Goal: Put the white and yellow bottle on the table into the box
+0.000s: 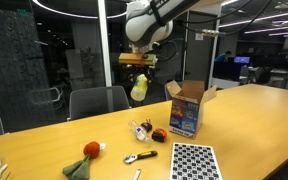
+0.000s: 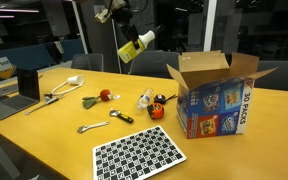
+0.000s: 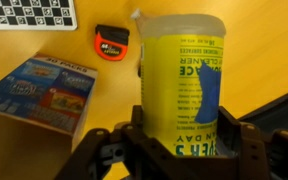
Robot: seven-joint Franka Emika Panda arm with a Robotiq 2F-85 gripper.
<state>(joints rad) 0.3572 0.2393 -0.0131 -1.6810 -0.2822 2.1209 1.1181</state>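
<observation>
Since the white and yellow bottle (image 1: 139, 88) looks light, stiff and slick, a mid-body hold suits it. In an exterior view it hangs high above the table (image 1: 254, 115), left of the box (image 1: 187, 108). In an exterior view the bottle (image 2: 137, 45) tilts in the air. In the wrist view the gripper (image 3: 184, 150) is clamped on its sides.

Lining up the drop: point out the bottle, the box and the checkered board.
bottle (image 2: 134, 48): in an exterior view, on its yellow body.
box (image 2: 209, 100): in an exterior view, on its printed front.
checkered board (image 2: 139, 155): in an exterior view, on its middle.
</observation>
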